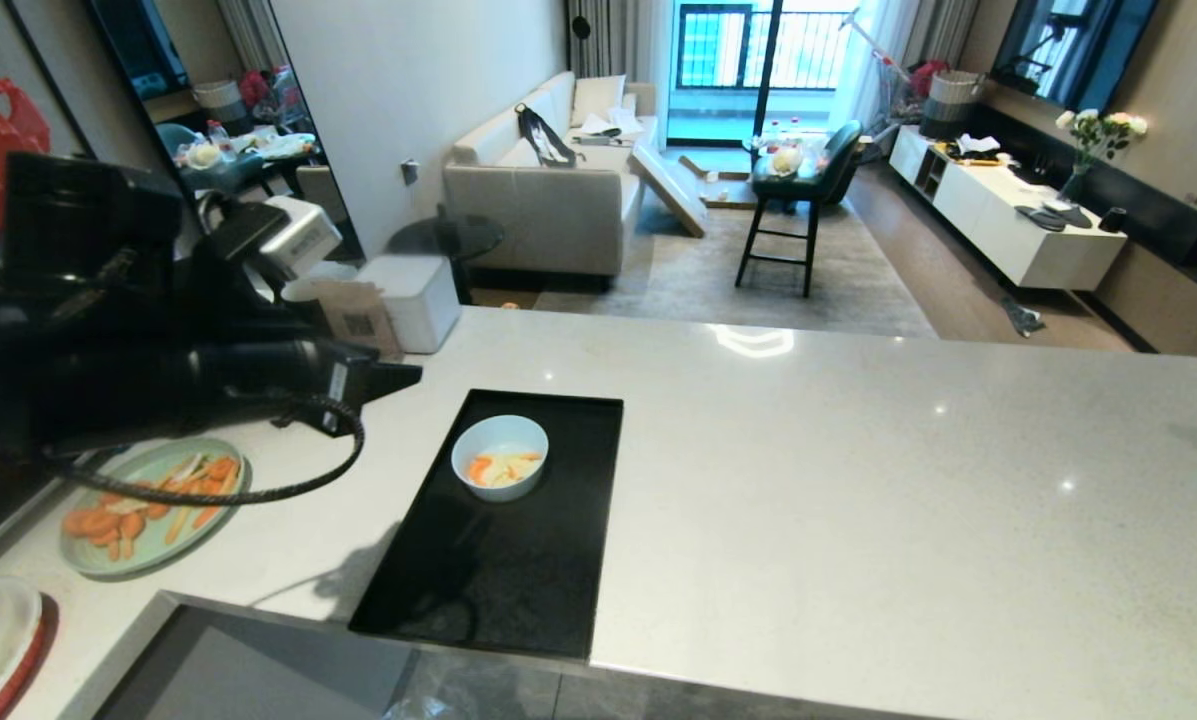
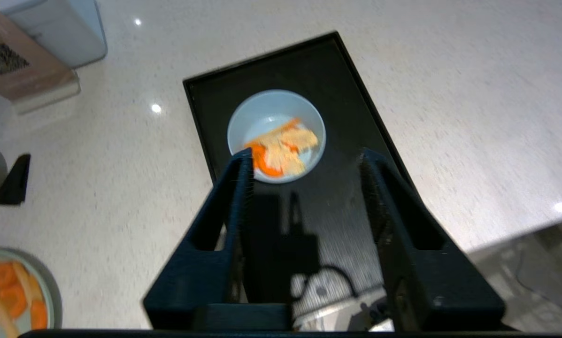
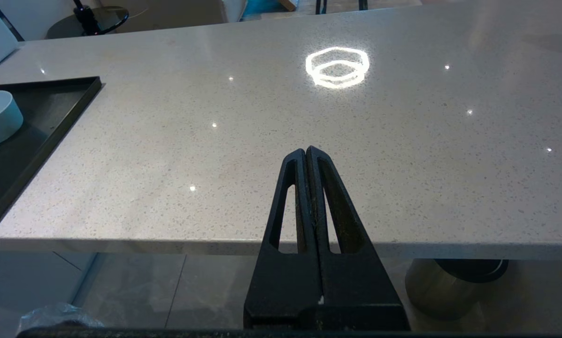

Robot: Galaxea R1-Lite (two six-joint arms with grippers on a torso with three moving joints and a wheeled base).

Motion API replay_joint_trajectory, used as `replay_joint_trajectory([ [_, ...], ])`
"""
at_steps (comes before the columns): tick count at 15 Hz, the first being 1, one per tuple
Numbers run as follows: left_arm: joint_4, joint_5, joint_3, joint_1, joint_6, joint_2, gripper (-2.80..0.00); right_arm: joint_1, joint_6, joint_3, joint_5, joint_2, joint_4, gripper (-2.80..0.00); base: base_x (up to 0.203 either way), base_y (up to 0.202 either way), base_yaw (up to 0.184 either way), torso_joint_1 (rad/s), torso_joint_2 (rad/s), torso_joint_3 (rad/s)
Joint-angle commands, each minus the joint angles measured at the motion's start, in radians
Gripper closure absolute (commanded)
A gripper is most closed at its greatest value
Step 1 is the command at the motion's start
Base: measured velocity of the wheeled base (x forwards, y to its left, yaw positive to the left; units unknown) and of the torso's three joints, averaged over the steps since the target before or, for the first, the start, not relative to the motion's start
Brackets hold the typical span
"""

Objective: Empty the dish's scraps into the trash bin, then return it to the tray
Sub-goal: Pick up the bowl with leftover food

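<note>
My left gripper (image 2: 304,162) spread above dish (image 2: 276,135) with scraps (image 2: 283,150) on tray (image 2: 327,94), my right gripper (image 3: 306,151) clenched, empty, bin (image 3: 454,281) seen only beneath it.

The left gripper (image 2: 304,159) hangs raised and angled downward with its two black fingers (image 2: 236,188) spread apart and holding nothing; the right gripper (image 3: 306,151) sits parked low, fingers pressed together.

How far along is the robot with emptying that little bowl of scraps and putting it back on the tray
Nothing is done yet: the small pale blue-white bowl sits on the flat black rectangular tray with the orange and pale yellow food scraps inside. In hand: the left gripper hangs above the bowl, jaws apart, holding nothing. The right gripper is parked near the counter edge, jaws shut. Left: grasping, tipping into the bin, returning the bowl.
</note>
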Motion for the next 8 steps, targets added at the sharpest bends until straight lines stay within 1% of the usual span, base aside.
replay_joint_trajectory([
  [1,-0.033,0.026,-0.082,-0.004,-0.001,0.191,-2.80,0.000,0.000,0.000,0.000,0.000,0.000,0.00,0.000,0.000,0.000,0.000,0.00,0.000],
  [4,-0.044,0.072,-0.158,0.011,-0.002,0.333,-2.80,0.000,0.000,0.000,0.000,0.000,0.000,0.00,0.000,0.000,0.000,0.000,0.00,0.000],
  [7,-0.049,0.181,-0.200,0.015,-0.015,0.448,-2.80,0.000,0.000,0.000,0.000,0.000,0.000,0.00,0.000,0.000,0.000,0.000,0.00,0.000],
  [8,-0.050,0.200,-0.218,0.023,-0.016,0.484,-2.80,0.000,0.000,0.000,0.000,0.000,0.000,0.00,0.000,0.000,0.000,0.000,0.00,0.000],
])
